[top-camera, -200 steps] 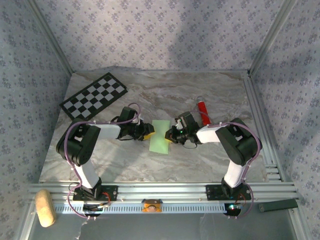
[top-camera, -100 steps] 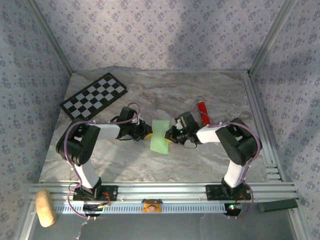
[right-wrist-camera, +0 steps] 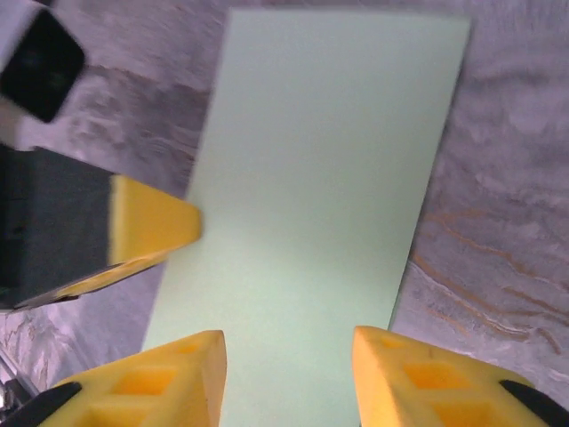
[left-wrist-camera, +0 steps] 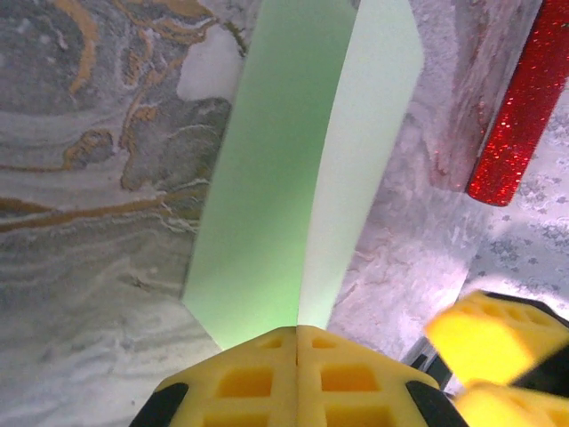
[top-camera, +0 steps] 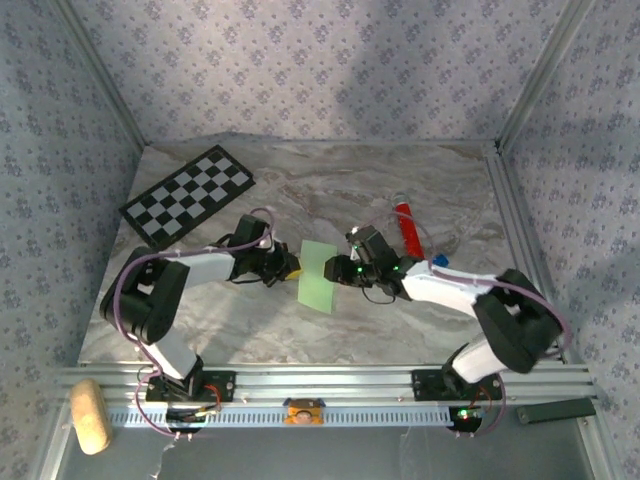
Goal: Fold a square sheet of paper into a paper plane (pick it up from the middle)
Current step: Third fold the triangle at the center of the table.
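Sheet: the square sheet of paper [top-camera: 318, 276], thin, matt light green and creased lengthwise, is held just ahead of the left gripper [left-wrist-camera: 297, 334].
Left gripper: yellow pads are clamped on the sheet's edge.
Right gripper [right-wrist-camera: 289, 351]: jaws are parted at the opposite edge.
Nearby: a glittery red tube [top-camera: 407, 225] lies behind the right gripper.
Room: the veined marble table [top-camera: 400, 330] is left open beyond both sheet ends.

Left arm [top-camera: 150, 300] and right arm [top-camera: 520, 325] rise from bases at the near edge of the desk [top-camera: 400, 190], elbows turned outward, forearms low and converging toward its middle. Left gripper [top-camera: 287, 268]: jaws pressed together on the left edge of the green sheet of paper [top-camera: 318, 275]. Right gripper [top-camera: 336, 270]: jaws parted at the sheet's right edge, facing the left gripper.
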Tool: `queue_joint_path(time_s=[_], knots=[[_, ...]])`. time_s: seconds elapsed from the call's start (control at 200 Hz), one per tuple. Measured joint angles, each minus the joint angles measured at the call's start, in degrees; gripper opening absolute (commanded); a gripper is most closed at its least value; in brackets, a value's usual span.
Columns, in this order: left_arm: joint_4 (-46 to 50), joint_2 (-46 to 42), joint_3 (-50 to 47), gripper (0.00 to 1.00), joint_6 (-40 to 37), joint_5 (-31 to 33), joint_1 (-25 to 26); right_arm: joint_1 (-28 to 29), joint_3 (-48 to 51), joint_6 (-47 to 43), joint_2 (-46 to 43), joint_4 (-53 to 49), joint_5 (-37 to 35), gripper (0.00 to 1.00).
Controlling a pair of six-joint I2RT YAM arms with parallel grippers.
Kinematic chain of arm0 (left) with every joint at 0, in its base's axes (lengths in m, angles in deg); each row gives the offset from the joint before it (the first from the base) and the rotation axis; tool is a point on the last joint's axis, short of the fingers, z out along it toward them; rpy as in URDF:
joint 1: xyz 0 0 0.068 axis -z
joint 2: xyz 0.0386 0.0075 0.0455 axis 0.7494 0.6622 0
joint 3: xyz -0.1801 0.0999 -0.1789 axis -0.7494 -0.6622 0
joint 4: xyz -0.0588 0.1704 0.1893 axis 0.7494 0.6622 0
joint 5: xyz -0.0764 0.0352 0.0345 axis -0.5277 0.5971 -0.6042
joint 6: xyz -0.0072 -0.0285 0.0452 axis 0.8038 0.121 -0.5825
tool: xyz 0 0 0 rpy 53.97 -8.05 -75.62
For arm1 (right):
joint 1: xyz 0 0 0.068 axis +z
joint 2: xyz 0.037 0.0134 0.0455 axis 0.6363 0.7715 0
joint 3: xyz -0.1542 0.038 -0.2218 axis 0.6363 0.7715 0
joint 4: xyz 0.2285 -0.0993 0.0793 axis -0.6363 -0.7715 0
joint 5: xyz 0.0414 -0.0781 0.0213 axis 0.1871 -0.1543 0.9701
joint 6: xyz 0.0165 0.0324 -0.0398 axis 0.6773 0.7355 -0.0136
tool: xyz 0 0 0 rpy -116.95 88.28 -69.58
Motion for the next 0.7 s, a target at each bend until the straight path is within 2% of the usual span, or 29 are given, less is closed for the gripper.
queue_joint_path(time_s=[0.125, 0.275, 0.39, 0.52, 0.7], knots=[[1.5, -2.7, -0.4, 0.00, 1.3, 0.6, 0.0, 3.0, 0.0, -4.8, -6.6, -3.2, -7.1, 0.45], [2.8, -3.7, -0.4, 0.00, 1.9, 1.6, 0.0, 11.5, 0.0, -13.4, -9.8, -5.1, -15.0, 0.44], [3.0, -3.8, -0.5, 0.00, 2.5, 1.7, 0.0, 17.6, -0.1, -21.7, -8.6, -5.3, -19.8, 0.43], [3.0, -3.8, -0.5, 0.00, 2.6, 1.8, 0.0, 23.6, -0.5, -28.8, -4.9, -4.7, -24.8, 0.50], [3.0, -3.9, -0.5, 0.00, 2.6, 1.8, 0.0, 28.1, -1.3, -35.4, 0.5, -2.3, -28.3, 0.50]])
